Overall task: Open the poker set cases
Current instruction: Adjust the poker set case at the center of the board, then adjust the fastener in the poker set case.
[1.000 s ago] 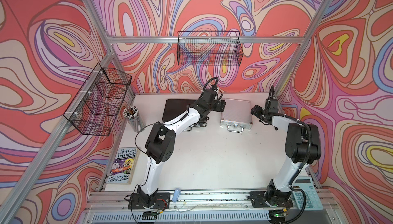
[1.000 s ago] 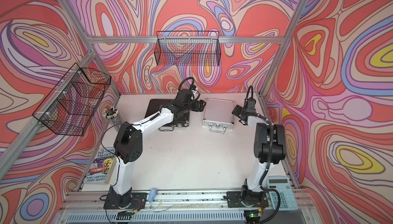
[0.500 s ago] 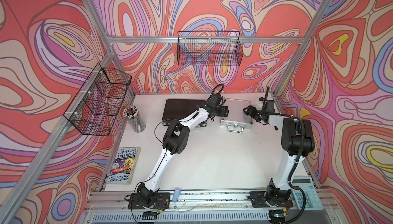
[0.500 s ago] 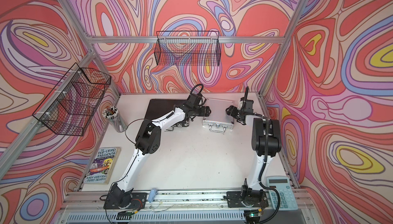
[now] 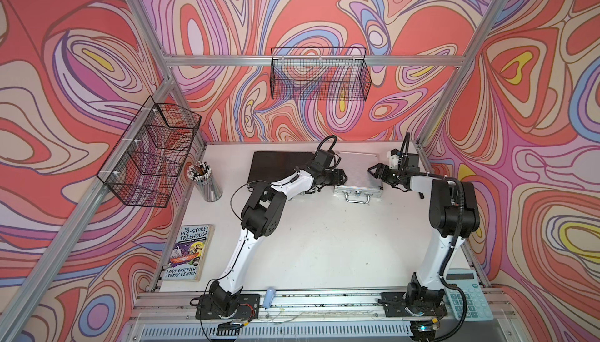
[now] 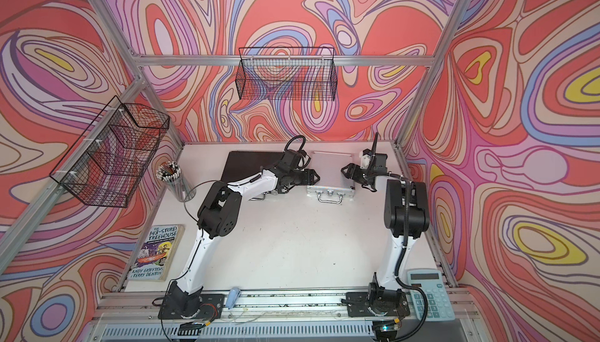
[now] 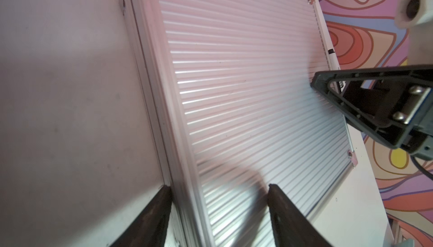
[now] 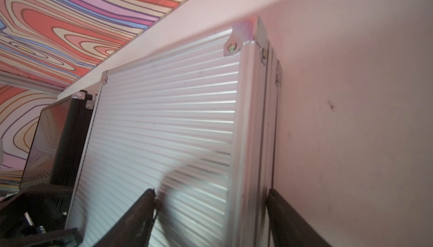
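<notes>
Two poker set cases lie shut at the back of the table: a wide black case (image 5: pixel 279 165) (image 6: pixel 250 166) and a ribbed silver case (image 5: pixel 358 173) (image 6: pixel 331 175) with its handle toward the front. My left gripper (image 5: pixel 341 176) (image 7: pixel 218 187) is open, its fingers straddling the silver case's left side edge. My right gripper (image 5: pixel 373 171) (image 8: pixel 210 190) is open too, straddling that case's right side edge. In the right wrist view the black case (image 8: pixel 58 135) shows beyond the silver lid (image 8: pixel 164 121). In the left wrist view the right gripper's finger (image 7: pixel 328 86) hangs over the lid (image 7: pixel 234 81).
A cup of pencils (image 5: pixel 204 178) stands at the left, with a paperback book (image 5: pixel 190 248) nearer the front. A calculator (image 5: pixel 467 295) lies at the front right. Wire baskets hang on the back wall (image 5: pixel 319 74) and left wall (image 5: pixel 149 152).
Both grippers have closed in on the silver case from either side. The left one came off the black case to the silver case's left edge, its jaws narrowing somewhat.
</notes>
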`<state>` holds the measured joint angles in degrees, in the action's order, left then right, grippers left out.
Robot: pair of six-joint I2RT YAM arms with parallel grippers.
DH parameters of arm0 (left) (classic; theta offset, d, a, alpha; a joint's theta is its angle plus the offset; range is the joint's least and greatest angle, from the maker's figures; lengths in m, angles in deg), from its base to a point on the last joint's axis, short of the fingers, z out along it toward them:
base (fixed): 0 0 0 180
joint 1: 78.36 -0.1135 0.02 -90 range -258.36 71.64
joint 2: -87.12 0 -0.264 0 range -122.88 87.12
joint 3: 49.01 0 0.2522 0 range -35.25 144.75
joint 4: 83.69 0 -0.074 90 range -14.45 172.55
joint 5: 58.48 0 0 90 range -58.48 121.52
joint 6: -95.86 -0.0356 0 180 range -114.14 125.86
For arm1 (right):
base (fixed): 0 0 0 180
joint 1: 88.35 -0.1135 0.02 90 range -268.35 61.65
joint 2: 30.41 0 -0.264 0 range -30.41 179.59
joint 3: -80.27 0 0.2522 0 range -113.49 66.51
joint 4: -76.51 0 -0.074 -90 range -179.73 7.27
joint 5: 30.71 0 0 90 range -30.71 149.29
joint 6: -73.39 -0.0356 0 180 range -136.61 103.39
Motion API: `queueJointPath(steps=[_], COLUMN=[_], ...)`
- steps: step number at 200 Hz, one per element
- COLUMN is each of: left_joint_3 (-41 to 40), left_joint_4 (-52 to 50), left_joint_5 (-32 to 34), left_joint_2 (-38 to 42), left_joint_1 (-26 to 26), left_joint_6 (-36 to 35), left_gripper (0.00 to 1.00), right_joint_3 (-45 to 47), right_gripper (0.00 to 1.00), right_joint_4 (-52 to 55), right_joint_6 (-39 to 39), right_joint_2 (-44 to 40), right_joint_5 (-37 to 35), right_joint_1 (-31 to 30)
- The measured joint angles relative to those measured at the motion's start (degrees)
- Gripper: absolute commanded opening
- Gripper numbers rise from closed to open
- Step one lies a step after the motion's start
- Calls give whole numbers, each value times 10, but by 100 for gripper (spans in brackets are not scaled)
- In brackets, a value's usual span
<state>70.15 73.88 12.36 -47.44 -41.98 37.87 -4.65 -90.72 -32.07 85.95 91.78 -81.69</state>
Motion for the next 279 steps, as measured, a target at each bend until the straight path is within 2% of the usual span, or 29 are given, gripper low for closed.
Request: queueJointPath(steps=[46,91,123,154,195,227,255,279], left_joint_3=[-94,-102,-98,-102,-191,-249,-270,-280], left_joint_4=[23,21,2,-19,-14,-15,-18,-21], left_joint_5=[2,21,32,47,81,117,135,135], left_joint_2=[59,69,83,123,251,311,320,320], left_joint_1=[0,7,5,-1,1,28,55,60], left_joint_6=[12,-9,-31,-60,-123,-185,-221,-228], left_gripper=[64,71,72,72,72,72,72,72], right_joint_3=[-10,-8,2,9,97,201,270,314], right_gripper=[76,80,79,72,56,54,54,54], right_joint_4=[4,13,37,62,67,66,56,4], right_joint_6=[10,-22,-38,-41,-65,-95,-116,-138], right_joint_2=[5,-12,-73,-158,-276,-316,-330,-328], right_joint_5=[-8,-86,-163,-208,-182,-158,-140,-128], right_joint_1=[-28,-44,-37,-24,-27,-46,-73,-84])
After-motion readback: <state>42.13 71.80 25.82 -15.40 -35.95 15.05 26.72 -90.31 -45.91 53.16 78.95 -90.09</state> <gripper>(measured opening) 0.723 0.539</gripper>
